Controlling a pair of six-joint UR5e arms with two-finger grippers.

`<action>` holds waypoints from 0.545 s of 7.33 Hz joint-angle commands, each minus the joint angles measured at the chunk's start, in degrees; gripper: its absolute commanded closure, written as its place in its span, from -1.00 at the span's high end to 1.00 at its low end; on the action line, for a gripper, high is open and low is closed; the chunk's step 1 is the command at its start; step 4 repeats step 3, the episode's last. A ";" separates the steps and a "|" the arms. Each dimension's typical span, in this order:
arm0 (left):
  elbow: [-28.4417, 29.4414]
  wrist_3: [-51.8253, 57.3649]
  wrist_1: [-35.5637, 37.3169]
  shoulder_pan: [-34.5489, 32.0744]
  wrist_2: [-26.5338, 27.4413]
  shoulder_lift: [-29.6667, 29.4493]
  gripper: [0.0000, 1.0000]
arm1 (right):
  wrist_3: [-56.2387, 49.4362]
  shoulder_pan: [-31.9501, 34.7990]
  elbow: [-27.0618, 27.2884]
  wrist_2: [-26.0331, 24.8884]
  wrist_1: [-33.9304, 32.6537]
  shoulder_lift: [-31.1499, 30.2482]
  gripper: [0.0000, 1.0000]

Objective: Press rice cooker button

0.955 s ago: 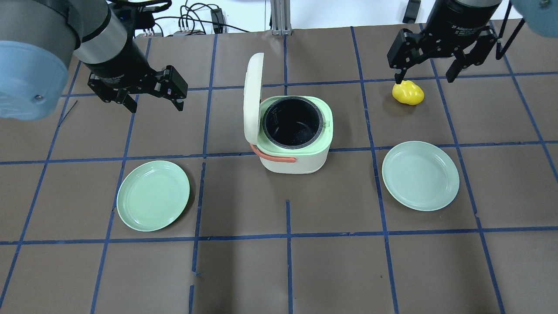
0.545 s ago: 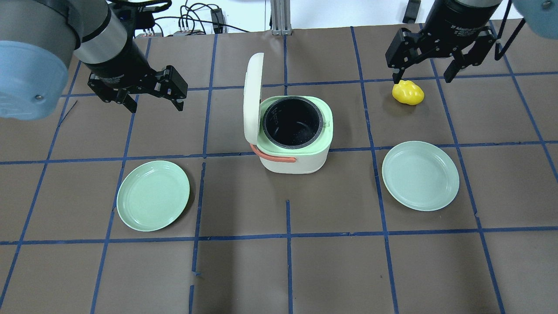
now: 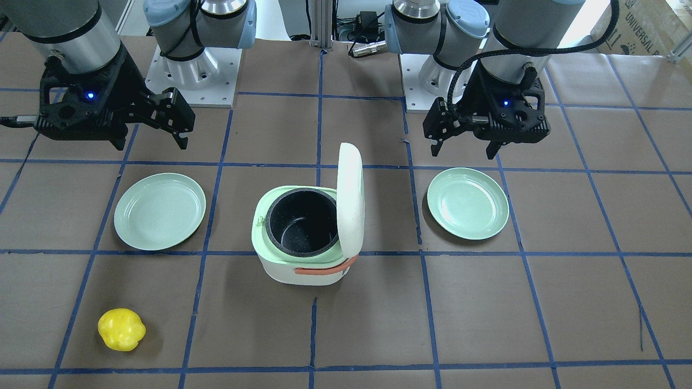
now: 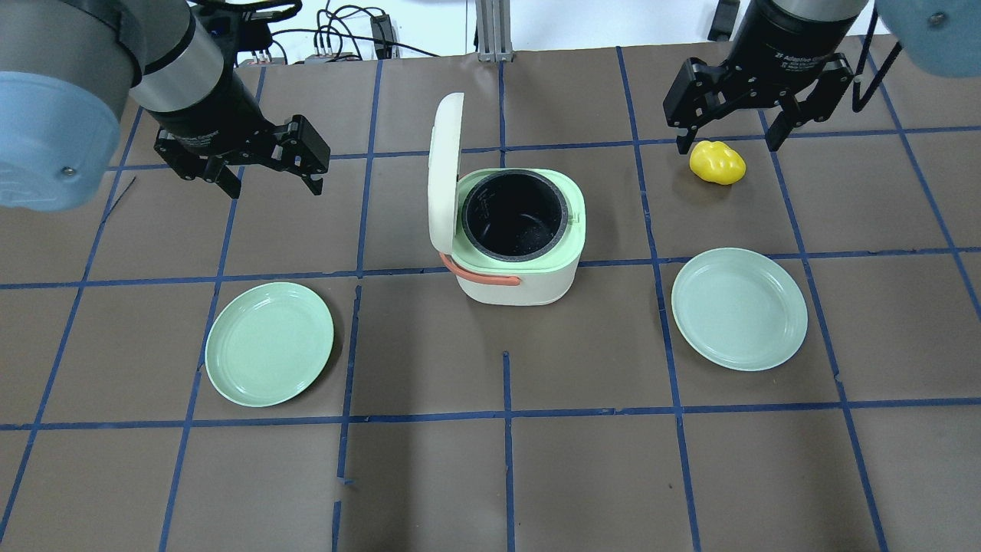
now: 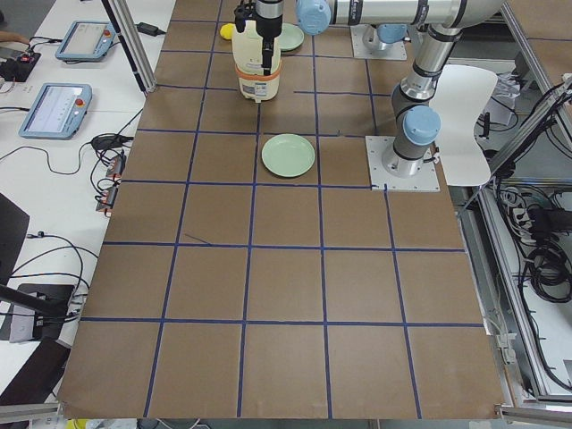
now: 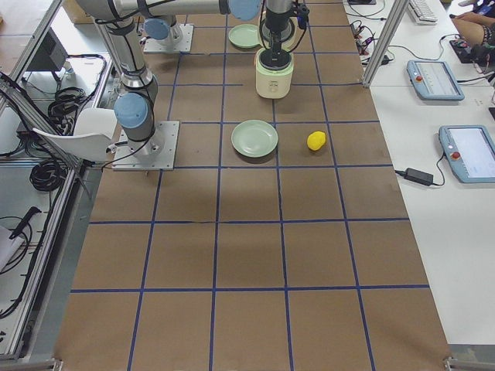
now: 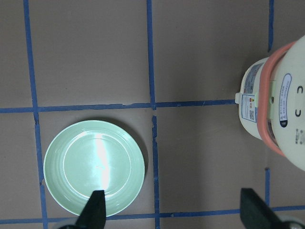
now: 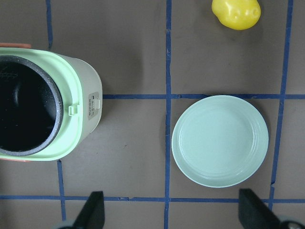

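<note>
**Rice cooker open, both hands apart from it**

The rice cooker (image 4: 515,238) stands upright mid-table (image 4: 429,475), pot mouth up. Its lid (image 4: 444,172) stands on edge at its left, and its latch side faces right. Left hand (image 4: 272,186) hangs well left of it, right hand (image 4: 726,144) well right; both spread wide, empty.

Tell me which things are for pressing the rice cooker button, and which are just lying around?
For the job:
rice cooker, its lid open

Just lying about:
left plate
right plate
yellow toy
</note>
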 commanded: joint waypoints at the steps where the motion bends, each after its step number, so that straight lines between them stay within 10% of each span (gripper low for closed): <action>1: 0.00 0.00 0.00 0.00 0.08 0.00 1.00 | 0.25 0.04 0.37 -0.05 -0.10 0.09 0.99; 4: 0.00 0.00 0.00 0.00 0.08 0.00 1.00 | 0.25 0.04 0.72 0.03 -0.19 0.18 0.99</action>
